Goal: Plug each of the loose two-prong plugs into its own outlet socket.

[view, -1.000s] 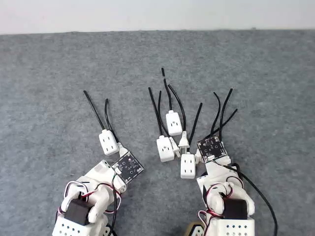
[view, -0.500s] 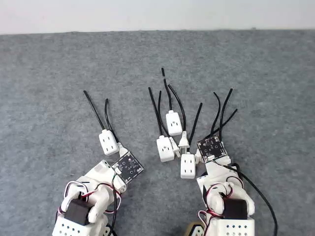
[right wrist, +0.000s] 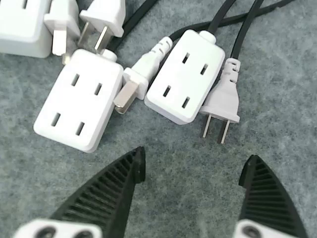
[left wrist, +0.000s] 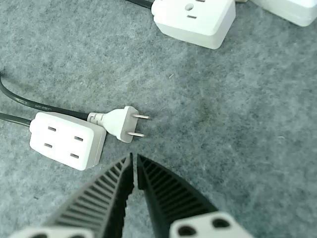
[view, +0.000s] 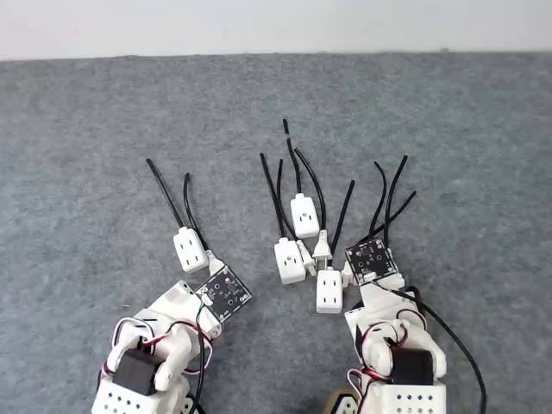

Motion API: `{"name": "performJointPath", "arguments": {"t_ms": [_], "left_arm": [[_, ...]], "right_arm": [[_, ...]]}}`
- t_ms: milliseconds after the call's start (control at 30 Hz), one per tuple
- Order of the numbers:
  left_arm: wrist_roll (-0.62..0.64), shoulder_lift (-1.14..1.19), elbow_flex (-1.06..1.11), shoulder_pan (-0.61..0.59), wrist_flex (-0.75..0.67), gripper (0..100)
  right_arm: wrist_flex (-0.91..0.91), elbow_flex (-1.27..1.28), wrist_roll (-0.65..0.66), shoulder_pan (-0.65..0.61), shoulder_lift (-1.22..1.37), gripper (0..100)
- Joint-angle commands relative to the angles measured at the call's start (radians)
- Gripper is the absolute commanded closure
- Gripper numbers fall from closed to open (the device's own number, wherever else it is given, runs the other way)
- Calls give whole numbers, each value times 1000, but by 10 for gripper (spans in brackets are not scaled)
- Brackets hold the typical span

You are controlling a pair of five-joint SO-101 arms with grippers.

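In the left wrist view my left gripper (left wrist: 134, 158) is shut and holds nothing, its tips just short of a loose white two-prong plug (left wrist: 119, 124). That plug lies beside a white socket block (left wrist: 67, 140); a second block (left wrist: 195, 17) lies farther off. In the right wrist view my right gripper (right wrist: 195, 163) is open over the carpet. Ahead of it lie two socket blocks (right wrist: 79, 111) (right wrist: 184, 82), a loose plug (right wrist: 223, 101) beside one, and another plug (right wrist: 136, 82) between them. The high view shows the left socket block (view: 190, 248) and a middle cluster (view: 304, 216) of blocks and plugs.
Grey carpet (view: 448, 129) covers the table up to a white wall at the back. Short black cords (view: 164, 190) trail away from every block and plug toward the far side. Both arm bases (view: 142, 371) (view: 401, 371) stand at the near edge.
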Motion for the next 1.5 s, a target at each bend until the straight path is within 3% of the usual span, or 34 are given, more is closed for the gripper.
{"name": "performJointPath", "arguments": {"t_ms": [0, 300, 767, 1167, 1233, 1367, 1467], "left_arm": [[11, -15, -15, 2, 8, 985], [14, -14, -15, 8, 9, 985], [11, -17, -15, 229, -31, 985], [2, -17, -13, 232, -35, 985], [-55, -17, -18, 187, -35, 985], [-210, -17, -48, -35, -48, 985], [-147, -17, -58, -176, -178, 985]], "right_arm": [[7, 17, 11, 8, -8, 680], [7, 17, 9, 8, -8, 680], [7, 17, 6, 12, -10, 680], [7, 17, 6, 8, -10, 680], [7, 17, 6, 8, -10, 680], [7, 17, 6, 8, -10, 680], [7, 17, 6, 8, -10, 680]]}}
